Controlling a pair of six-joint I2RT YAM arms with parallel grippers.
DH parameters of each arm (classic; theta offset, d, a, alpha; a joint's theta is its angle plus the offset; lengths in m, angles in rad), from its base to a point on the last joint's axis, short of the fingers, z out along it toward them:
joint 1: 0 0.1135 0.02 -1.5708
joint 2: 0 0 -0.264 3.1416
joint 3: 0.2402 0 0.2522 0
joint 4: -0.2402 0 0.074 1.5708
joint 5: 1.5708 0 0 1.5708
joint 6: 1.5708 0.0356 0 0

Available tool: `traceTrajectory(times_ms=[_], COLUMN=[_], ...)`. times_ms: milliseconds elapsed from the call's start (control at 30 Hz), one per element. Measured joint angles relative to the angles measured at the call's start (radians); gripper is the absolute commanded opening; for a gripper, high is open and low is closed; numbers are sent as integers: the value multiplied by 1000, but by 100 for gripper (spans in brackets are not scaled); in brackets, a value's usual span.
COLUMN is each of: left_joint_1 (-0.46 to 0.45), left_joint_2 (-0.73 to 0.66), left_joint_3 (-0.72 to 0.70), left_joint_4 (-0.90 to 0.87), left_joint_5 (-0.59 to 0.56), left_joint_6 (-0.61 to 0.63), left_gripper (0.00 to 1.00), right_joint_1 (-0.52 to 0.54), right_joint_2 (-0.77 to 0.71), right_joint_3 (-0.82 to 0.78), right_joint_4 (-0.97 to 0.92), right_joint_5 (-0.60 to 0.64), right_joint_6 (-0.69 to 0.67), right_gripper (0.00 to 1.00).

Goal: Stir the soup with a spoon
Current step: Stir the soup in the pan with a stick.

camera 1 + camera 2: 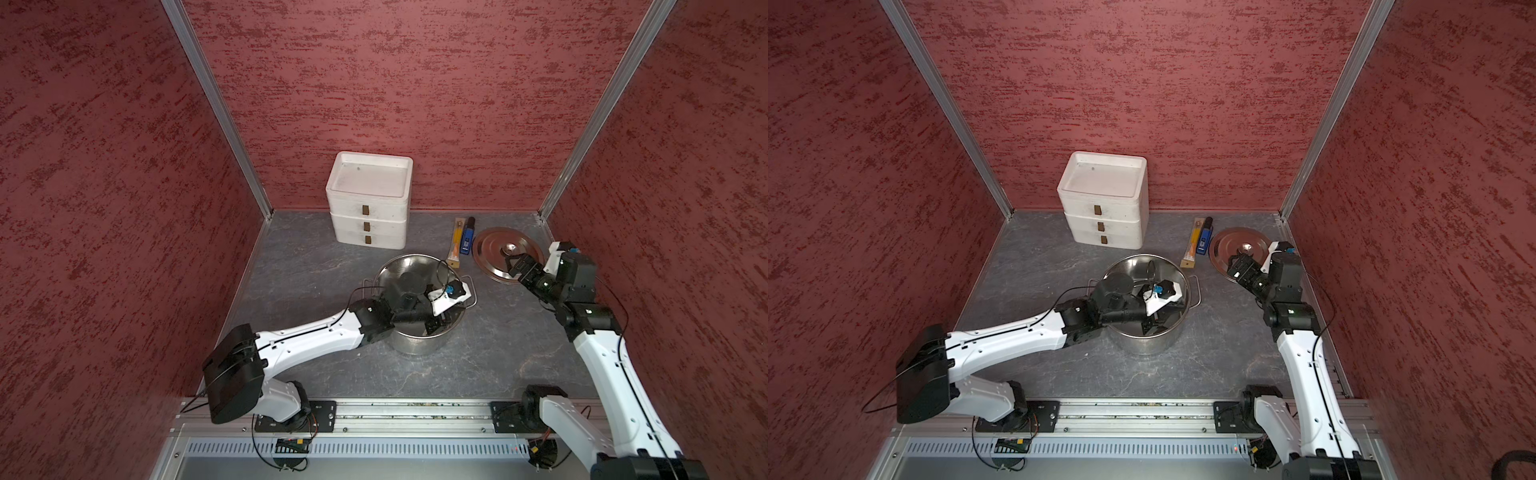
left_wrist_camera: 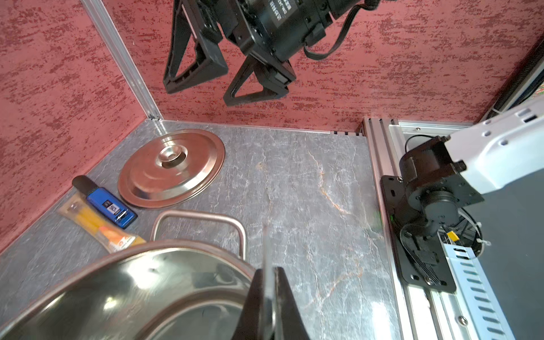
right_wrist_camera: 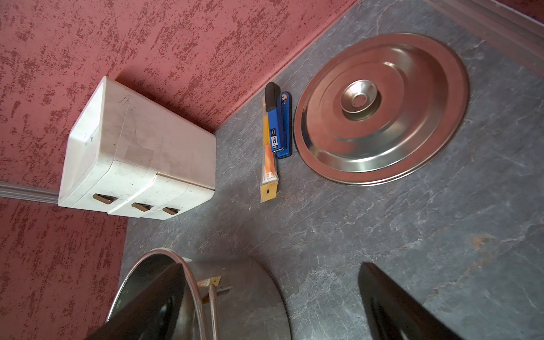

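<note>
Left claw clamped on the long slim silver metal spoon in the big shiny steel stockpot, right claw spread wide, holding nothing.

A robot lab cell, folks: red panel walls, bare grey tabletop, aluminium mounting rail at six o'clock.

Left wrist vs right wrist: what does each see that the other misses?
Left wrist only: the spoon handle, a thin blurred strip pinched in the shut left gripper by the pot; the right arm's base mount.
Right wrist only: the white drawer unit against the wall.
Both: the pot, the lid flat on the table, the blue stapler, the orange stick in its wrapper, and the open right gripper, whole from the left wrist, only finger edges from the right wrist.
</note>
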Motion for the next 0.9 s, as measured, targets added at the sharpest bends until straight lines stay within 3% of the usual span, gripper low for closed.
traceTrajectory(times_ms=[167, 500, 700, 900], left_joint_1=[45, 282, 380, 404], left_joint_2=[-119, -230, -103, 106], left_joint_3=[-74, -135, -70, 102], left_joint_4=[-53, -116, -90, -45], left_joint_5=[-72, -109, -82, -27], left_joint_6=[-29, -25, 16, 49], left_gripper=[0, 0, 0, 0], right_joint_1=[0, 0, 0, 0], right_joint_2=[32, 40, 40, 39], right_joint_3=[0, 0, 0, 8], right_joint_4=[17, 24, 24, 11], right_joint_5=[-6, -9, -9, -8], right_joint_6=[0, 0, 0, 0], right_gripper=[96, 97, 96, 97])
